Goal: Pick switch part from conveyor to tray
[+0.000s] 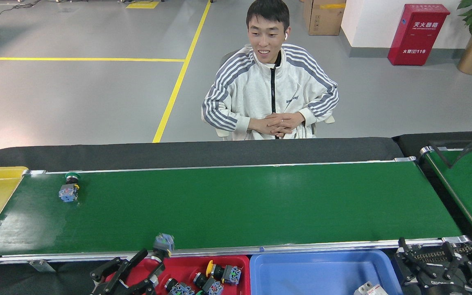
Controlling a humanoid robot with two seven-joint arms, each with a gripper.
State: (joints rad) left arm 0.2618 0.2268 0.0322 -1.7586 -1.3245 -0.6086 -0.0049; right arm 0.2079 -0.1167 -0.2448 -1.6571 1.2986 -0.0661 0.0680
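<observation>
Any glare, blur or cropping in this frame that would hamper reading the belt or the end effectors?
Head view: sharp overall, slight motion blur on the part at the left gripper; soft overhead glare whitens the conveyor at its left end; the green-capped switch part stays readable; the bottom edge crops the red tray and both end effectors, left carrying a part, right dark against dark cloth.

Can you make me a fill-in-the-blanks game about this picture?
1. The shallow red plastic tray sits beside a tray coloured ____.
2. The switch part with a green cap lies on the long dark-green ____.
3. The left gripper holds a switch part just above the ____ tray.
4. The person in the striped jacket keeps both ____ clasped.

Missing words: blue; conveyor; red; hands
</observation>
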